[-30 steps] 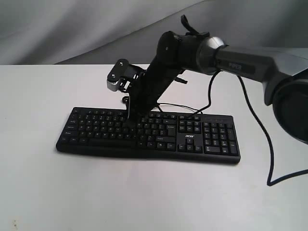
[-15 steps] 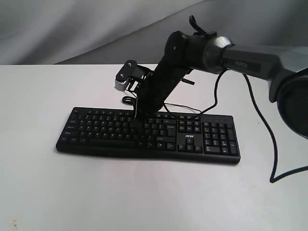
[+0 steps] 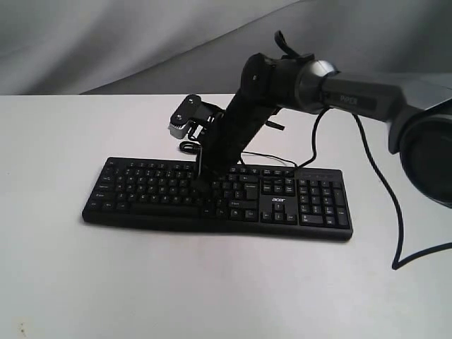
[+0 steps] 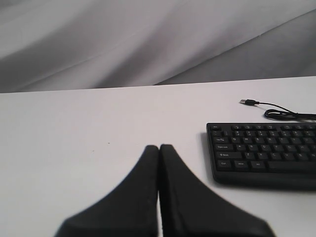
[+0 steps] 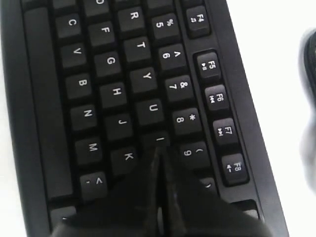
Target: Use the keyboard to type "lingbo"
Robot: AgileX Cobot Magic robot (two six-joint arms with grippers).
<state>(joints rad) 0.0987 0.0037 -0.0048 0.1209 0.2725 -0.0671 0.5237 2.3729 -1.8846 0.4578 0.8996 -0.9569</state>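
The black keyboard [image 3: 219, 194] with a white "acer" logo lies across the white table. My right gripper [image 3: 200, 178] points down onto its letter block, jaws pressed together. In the right wrist view the shut right gripper [image 5: 159, 154] has its tip at the edge of the I key [image 5: 159, 140], between K and 9; whether it presses the key is not clear. The keyboard [image 5: 118, 98] fills that view. My left gripper [image 4: 159, 147] is shut on nothing over bare table, left of the keyboard [image 4: 264, 153]. The left arm does not show in the exterior view.
The keyboard's thin black USB cable [image 4: 276, 109] loops on the table behind it, its plug [image 4: 248, 102] lying loose. The right arm's own black cable [image 3: 385, 191] hangs down to the table at the right. A grey cloth backdrop [image 3: 106, 42] runs behind the table.
The right gripper's tip has shifted slightly to the right along the letter keys, with the arm's wrist swinging right and then settling. The keyboard has stayed put.
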